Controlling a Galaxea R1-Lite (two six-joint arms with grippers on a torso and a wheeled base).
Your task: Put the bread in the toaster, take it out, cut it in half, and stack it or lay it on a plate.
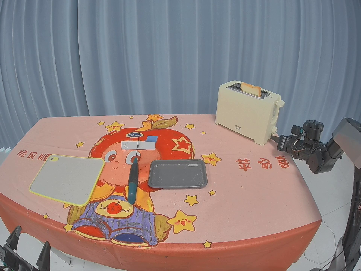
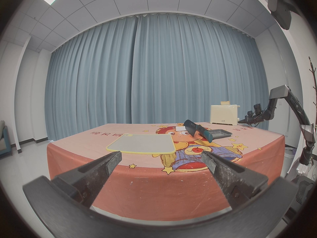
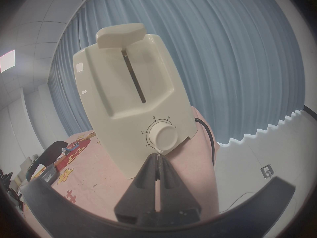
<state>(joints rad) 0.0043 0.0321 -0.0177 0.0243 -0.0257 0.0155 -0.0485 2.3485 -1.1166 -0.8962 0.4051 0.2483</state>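
The cream toaster (image 1: pixel 248 111) stands at the table's back right with a slice of bread (image 1: pixel 251 89) poking out of its slot. Its side lever (image 3: pixel 121 34) is up. My right gripper (image 3: pixel 158 156) is shut with nothing in it, tips just below the toaster's white dial (image 3: pixel 161 139); in the head view the right gripper (image 1: pixel 279 139) sits beside the toaster's right end. My left gripper (image 2: pixel 161 157) is open and empty, off the table's front left edge, low in the head view as well (image 1: pixel 30 241). The dark grey plate (image 1: pixel 178 174) lies mid-table.
A grey cutting board with a yellow rim (image 1: pixel 67 178) lies at the front left. A teal-handled knife (image 1: pixel 133 177) rests between board and plate. A white strip (image 1: pixel 138 145) crosses the knife's blade. The toaster's black cord (image 3: pixel 208 139) runs off the table edge.
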